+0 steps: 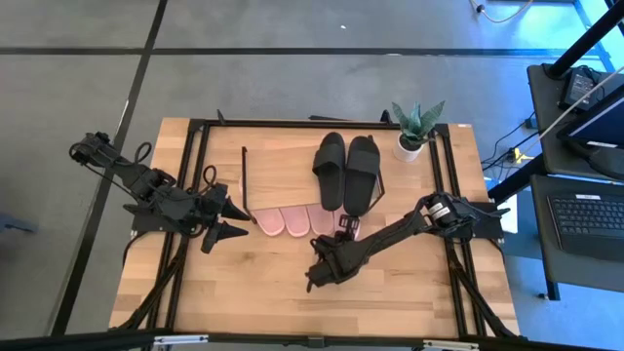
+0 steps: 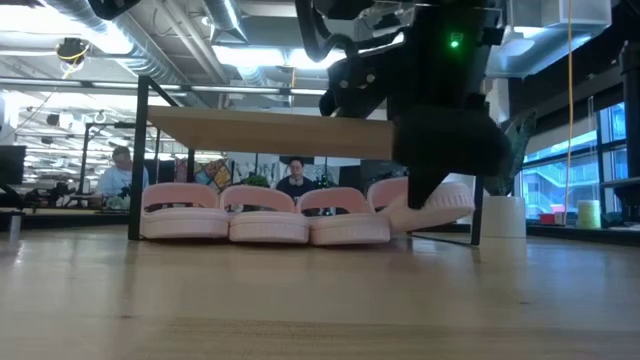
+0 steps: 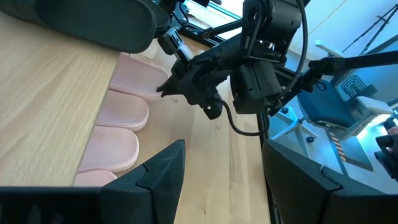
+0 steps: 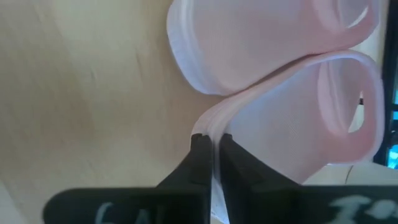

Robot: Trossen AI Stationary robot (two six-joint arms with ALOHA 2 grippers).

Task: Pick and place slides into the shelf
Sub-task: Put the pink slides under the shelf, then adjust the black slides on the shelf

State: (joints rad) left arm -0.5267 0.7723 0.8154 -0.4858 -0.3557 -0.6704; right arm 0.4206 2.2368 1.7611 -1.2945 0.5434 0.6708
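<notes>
1. The right hand (image 4: 210,149) has its two dark fingers pinched tight on the thin heel edge of a pink slide (image 4: 292,118). It sits at the front right of the shelf (image 1: 283,166), down near the worktop (image 1: 390,302).

2. Grabbing that edge makes sense to me: the sole is thin there, so narrow fingers can bite it without squashing the strap. The held slide is tilted, its heel end lifted and leaning against the neighbour slide (image 4: 249,37), so it's probably being angled to slip in under the board.

3. Under the shelf top, three pink slides (image 2: 265,215) already sit side by side, heels facing out toward the front. The held one is the fourth, at the right end by the wire leg (image 2: 478,215). Looks like a tight squeeze, which could be why it's riding up on the slide next to it.

4. The black pair (image 1: 346,171) rests on top of the board, side by side, so only this pink one isn't settled.

5. The left hand (image 1: 234,219) is parked off the shelf's left side, fingers spread apart and holding nothing. It's clear of the action, just waiting.

6. A potted plant (image 1: 414,132) stands at the far right corner, well out of the way.
</notes>
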